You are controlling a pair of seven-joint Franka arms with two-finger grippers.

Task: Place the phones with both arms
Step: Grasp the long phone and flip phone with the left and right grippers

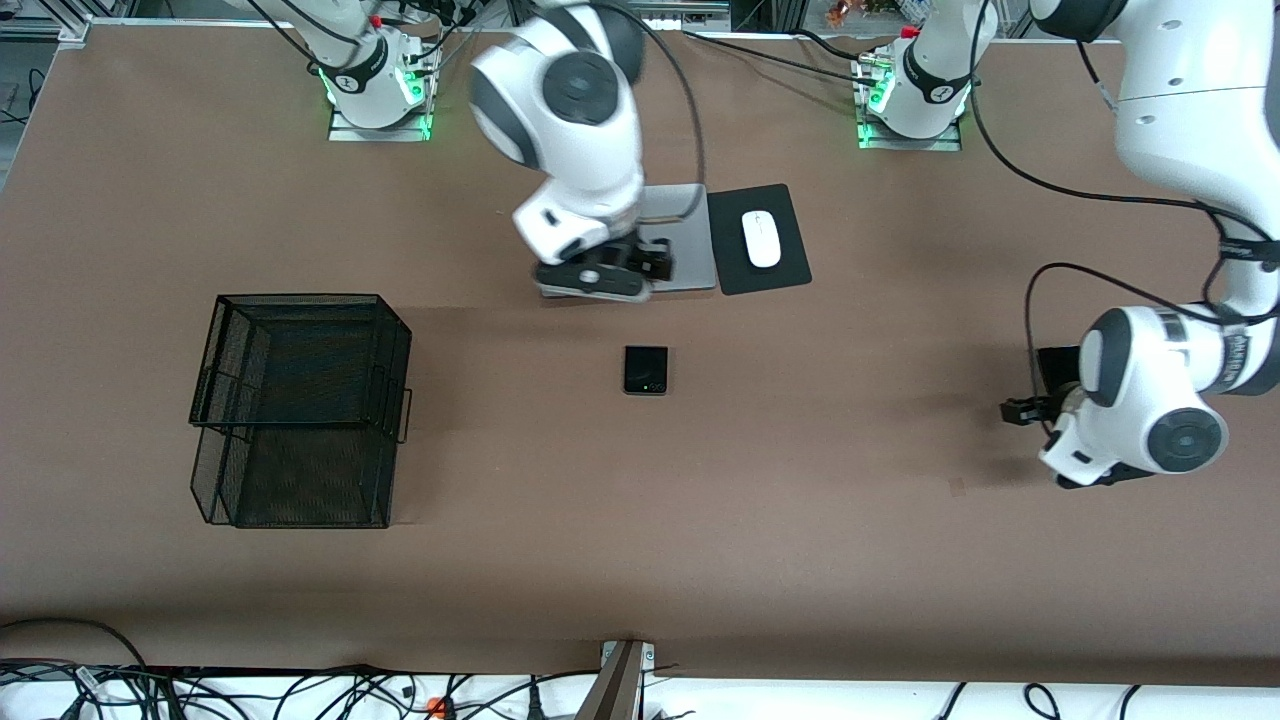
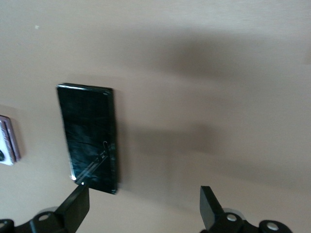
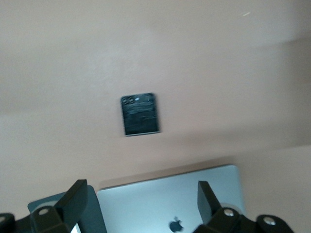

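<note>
My right pincer (image 3: 141, 204) hangs open and empty over the laptop (image 1: 680, 240), upper centre of the front view. The square phone (image 1: 645, 369) lies mid-frame on the surface (image 1: 800, 500). My left pincer (image 2: 143, 206), open and empty, hovers by the slim phone (image 2: 90, 136) at the frame's right edge.

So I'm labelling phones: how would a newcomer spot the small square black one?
Start at the grey laptop between the arm bases. Just nearer the front camera, alone on bare brown table, lies the small square black phone. Unlike the long slim black phone, it is short and squarish.
</note>
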